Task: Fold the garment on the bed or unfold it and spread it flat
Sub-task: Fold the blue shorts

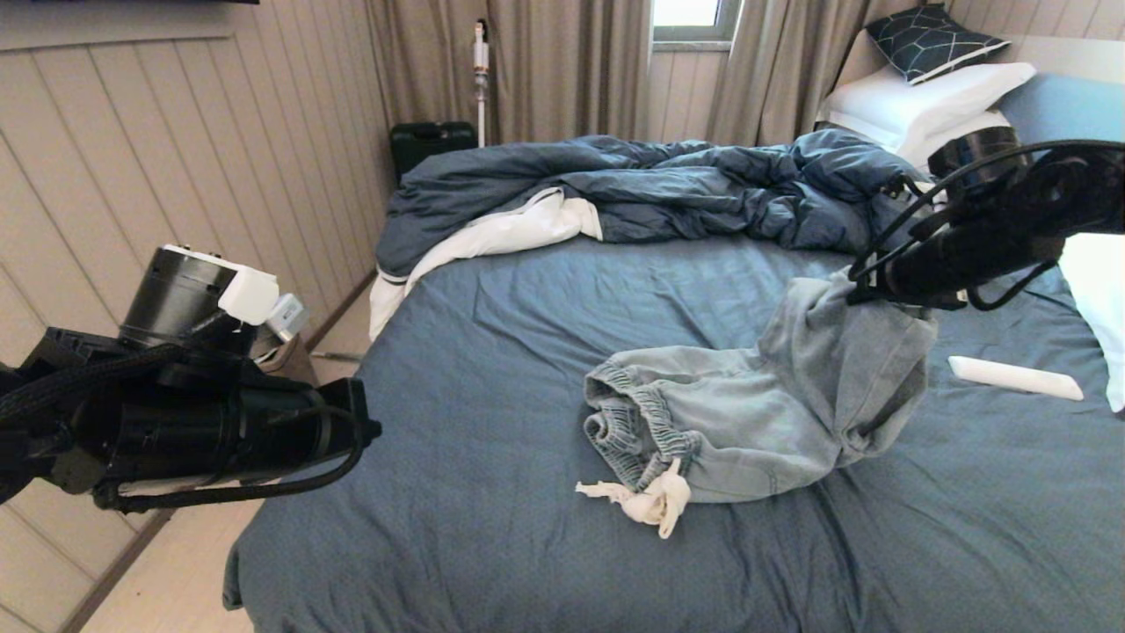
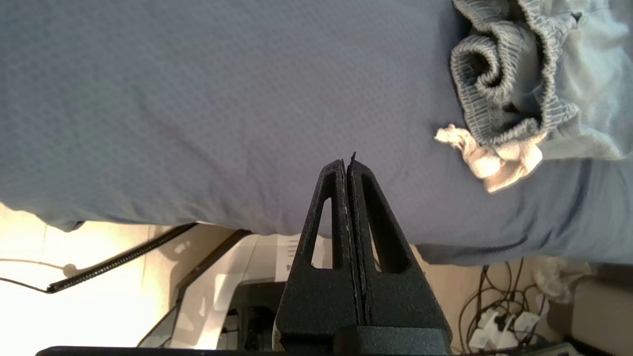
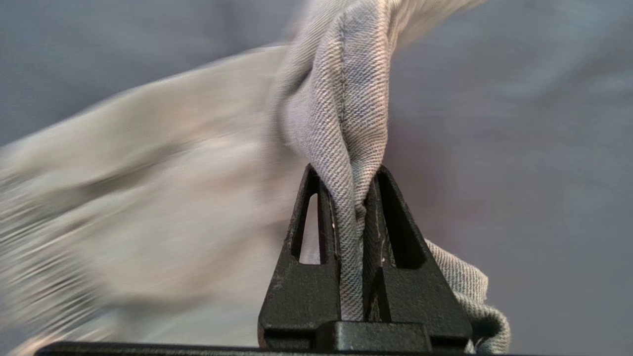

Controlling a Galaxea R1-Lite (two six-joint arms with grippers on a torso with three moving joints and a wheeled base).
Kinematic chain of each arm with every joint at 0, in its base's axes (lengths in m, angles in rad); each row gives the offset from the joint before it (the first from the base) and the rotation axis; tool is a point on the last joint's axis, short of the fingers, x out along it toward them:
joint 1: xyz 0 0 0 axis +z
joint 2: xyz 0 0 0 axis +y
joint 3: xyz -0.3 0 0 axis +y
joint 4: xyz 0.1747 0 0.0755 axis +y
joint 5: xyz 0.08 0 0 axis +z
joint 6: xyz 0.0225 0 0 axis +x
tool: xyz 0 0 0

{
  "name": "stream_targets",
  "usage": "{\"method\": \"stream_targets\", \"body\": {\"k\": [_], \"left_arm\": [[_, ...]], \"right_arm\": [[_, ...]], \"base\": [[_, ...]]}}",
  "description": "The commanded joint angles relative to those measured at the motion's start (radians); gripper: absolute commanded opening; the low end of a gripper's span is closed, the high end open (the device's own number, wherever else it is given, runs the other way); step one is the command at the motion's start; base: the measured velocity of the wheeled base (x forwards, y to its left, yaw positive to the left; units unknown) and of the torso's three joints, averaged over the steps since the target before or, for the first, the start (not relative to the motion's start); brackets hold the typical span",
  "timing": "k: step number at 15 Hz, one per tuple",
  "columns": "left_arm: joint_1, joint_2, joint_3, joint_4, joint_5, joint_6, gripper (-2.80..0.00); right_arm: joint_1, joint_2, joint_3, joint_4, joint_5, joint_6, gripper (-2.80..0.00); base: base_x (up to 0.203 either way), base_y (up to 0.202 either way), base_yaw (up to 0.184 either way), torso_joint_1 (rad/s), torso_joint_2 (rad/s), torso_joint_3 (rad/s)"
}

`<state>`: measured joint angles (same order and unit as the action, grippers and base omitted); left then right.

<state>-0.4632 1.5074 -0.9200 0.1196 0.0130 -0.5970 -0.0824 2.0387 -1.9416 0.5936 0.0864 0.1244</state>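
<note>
Matte black arms with braided cables — black, triangular, slotted fingers.

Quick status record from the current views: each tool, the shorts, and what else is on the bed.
right tool: shut on the denim shorts, pinching a fold of fabric and holding that part raised above the bed
left tool: shut, empty, hanging off the bed's near left edge, apart from the shorts
shorts state: crumpled, elastic waistband bunched on the sheet, white drawstring hanging out
fold progress: neither folded nor spread flat yet
other items: rumpled dark blue duvet, white pillows, patterned cushion, white remote-like object
</note>
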Motion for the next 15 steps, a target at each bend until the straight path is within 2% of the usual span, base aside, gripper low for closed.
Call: {"method": "stream_targets", "body": {"k": [1,4,7,11,15], "left_arm": [[0.001,-0.039,0.024,-0.002,0.001,-0.001,-2.80],[0.001,-0.073,0.055,-0.006,-0.025,0.000,-2.80],[0.005,-0.079,0.064,-0.008,-0.041,0.000,-2.80],[0.005,-0.076,0.072,-0.008,-0.044,0.000,-2.80],[0.005,-0.069,0.072,-0.008,-0.064,0.000,-2.80]], "right_arm": [[0.167,-0.034,-0.006,0.005,-0.009,0.021,-2.80],[0.364,-0.001,-0.009,0.000,-0.118,0.047,-2.80],[0.501,0.037,-0.011,-0.003,-0.185,0.070,-2.80],[0.542,0.120,-0.001,0.001,-0.257,0.085,-2.80],[0.543,0.132,0.008,0.006,-0.261,0.115,-2.80]], "base": [[0.000,0.000,0.000,0.000,0.00,0.000],[0.000,0.000,0.000,0.000,0.00,0.000],[0.000,0.000,0.000,0.000,0.00,0.000],[0.000,0.000,0.000,0.000,0.00,0.000],[0.000,0.000,0.000,0.000,0.00,0.000]]}}
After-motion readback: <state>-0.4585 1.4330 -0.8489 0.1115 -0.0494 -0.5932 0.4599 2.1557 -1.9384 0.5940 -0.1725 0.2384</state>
